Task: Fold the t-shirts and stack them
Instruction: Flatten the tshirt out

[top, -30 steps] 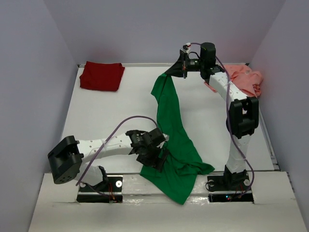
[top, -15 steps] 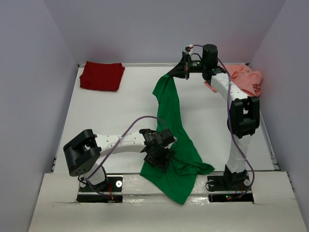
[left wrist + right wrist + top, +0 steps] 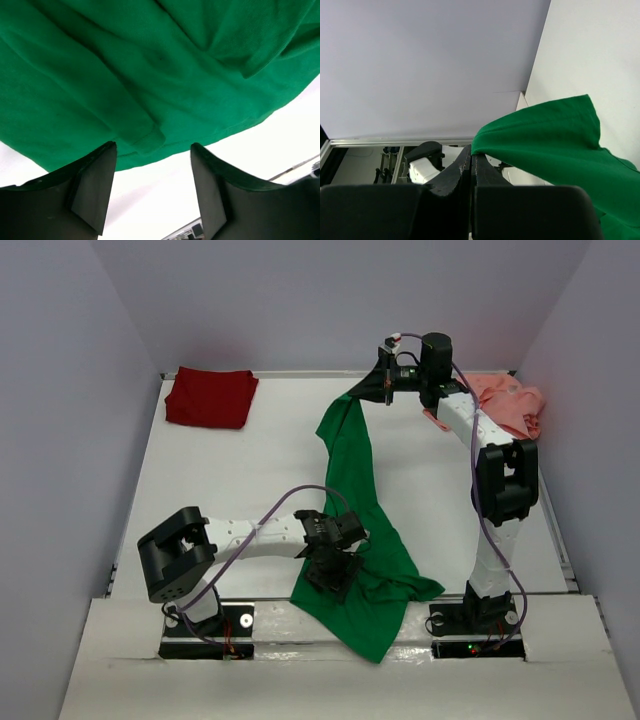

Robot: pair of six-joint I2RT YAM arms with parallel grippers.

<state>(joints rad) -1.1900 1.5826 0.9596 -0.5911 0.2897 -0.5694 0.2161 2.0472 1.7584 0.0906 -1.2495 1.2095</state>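
Observation:
The bright green t-shirt (image 3: 352,480) hangs stretched from the far middle down to the near table edge, where its lower part lies bunched. My right gripper (image 3: 383,380) is shut on its top corner and holds it up; the wrist view shows the green cloth (image 3: 555,135) pinched at the fingertips (image 3: 471,152). My left gripper (image 3: 340,575) is open just over the shirt's lower left edge (image 3: 145,142), nothing between its fingers (image 3: 97,187). The dark red t-shirt (image 3: 210,396) lies folded at the far left. The salmon pink t-shirt (image 3: 510,405) lies crumpled at the far right.
Purple walls close in the white table (image 3: 230,480) on three sides. The green shirt's hem hangs over the near edge between the two arm bases (image 3: 470,625).
My left arm has swung right and folded in, bringing its open gripper to the shirt's lower left edge. The right gripper has stayed holding the shirt's top corner.

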